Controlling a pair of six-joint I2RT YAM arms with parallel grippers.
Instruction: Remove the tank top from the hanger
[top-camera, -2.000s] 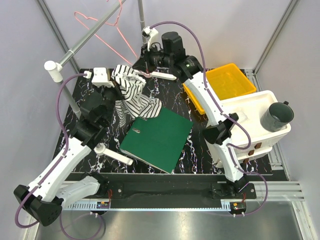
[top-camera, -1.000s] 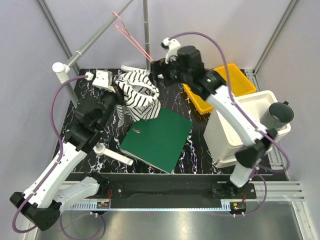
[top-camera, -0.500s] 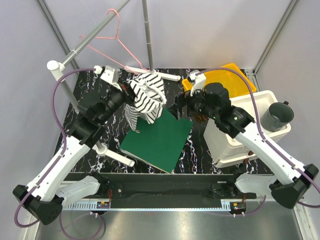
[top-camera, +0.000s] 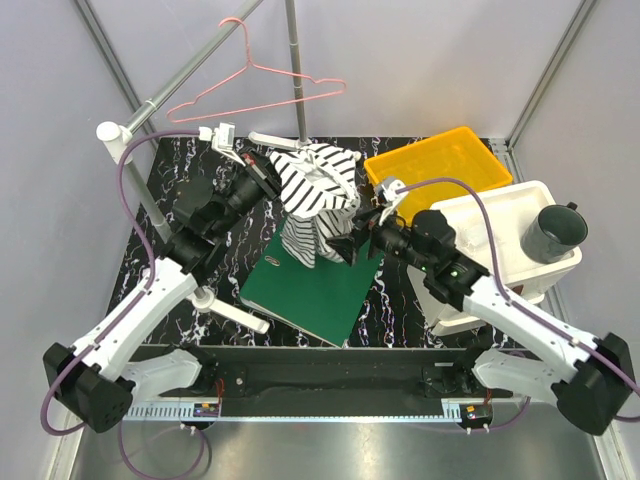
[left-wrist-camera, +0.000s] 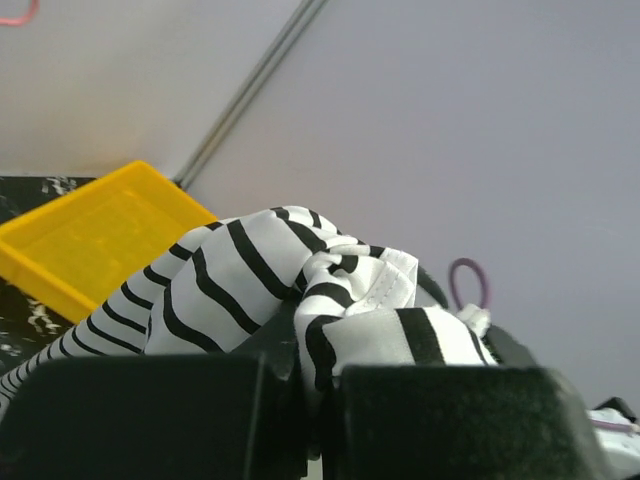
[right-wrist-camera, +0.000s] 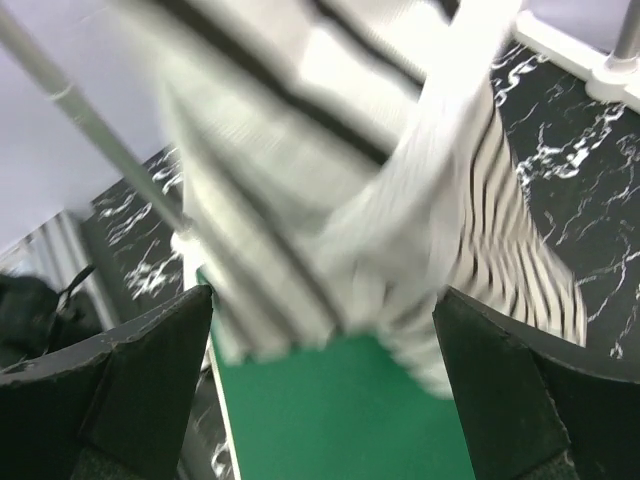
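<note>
Right hand (top-camera: 347, 246), drawn back nearer, is hovering spread beside the tank top (top-camera: 318, 190) that the left hand (top-camera: 270, 180) is pinching.

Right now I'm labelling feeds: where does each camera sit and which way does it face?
Top external: above and behind the arms, looking down at the table; both arms show.
Left wrist: behind the left gripper, facing the yellow bin; shut fingers pinch the tank top.
Right wrist: behind the right gripper, facing the tank top over the green binder; open fingers show.
Both wrist views share the tank top.
</note>
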